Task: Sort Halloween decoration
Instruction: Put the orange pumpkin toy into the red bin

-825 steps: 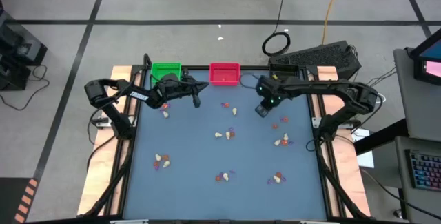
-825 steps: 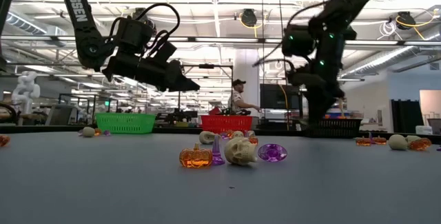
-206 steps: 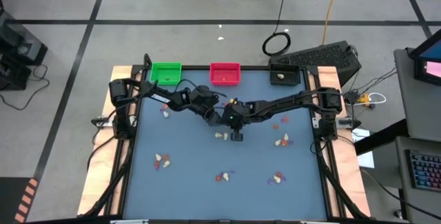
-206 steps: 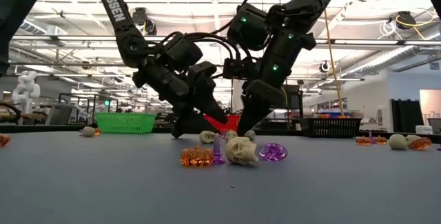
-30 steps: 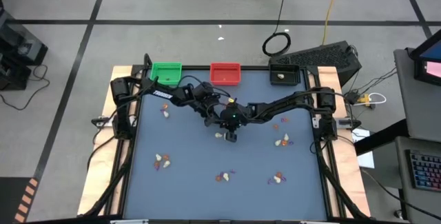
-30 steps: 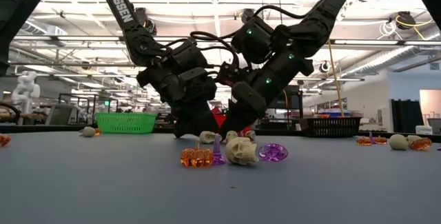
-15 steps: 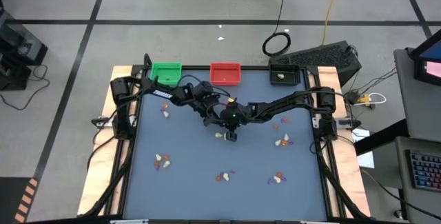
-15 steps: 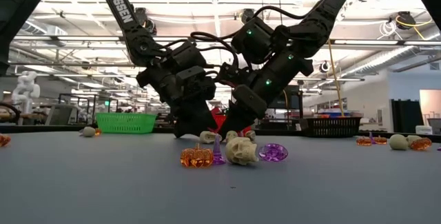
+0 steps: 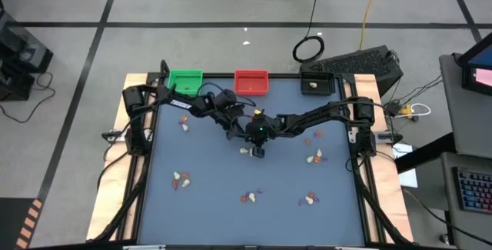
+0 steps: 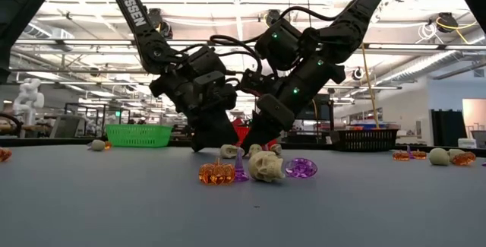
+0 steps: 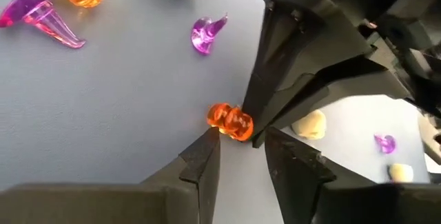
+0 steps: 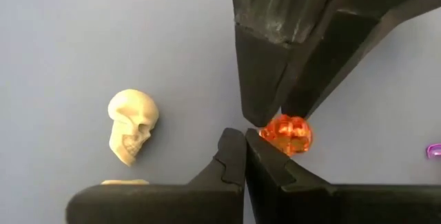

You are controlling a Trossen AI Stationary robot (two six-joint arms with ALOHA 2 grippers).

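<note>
A blue-grey table fills a wooden frame in a big workshop with bright ceiling lights; trinkets lie scattered across it in small clusters.

Nearest the front edge, three clusters of cream, orange and purple trinkets sit well apart from both claws: one front-left, one front-middle, one front-right.

At mid-table both dark arms meet tip to tip. The left gripper reaches in from the left side, its two fingers partly apart and straddling a small orange pumpkin; one fingertip touches the pumpkin's side, and I cannot tell whether the pinch is complete. The right gripper comes from the right side, its fingers pressed together with nothing between them, the tip resting just beside the same pumpkin on the opposite side from the left claw. A cream skull lies on the table near the right claw's tip, apart from the pumpkin. A purple hat-shaped piece lies a little beyond the left claw.

To the right of the claws sits another trinket cluster; to their left, a cluster of three.

Along the far edge stand three trays: a green tray, a red tray just beyond the claws, and a black tray holding a cream piece.
</note>
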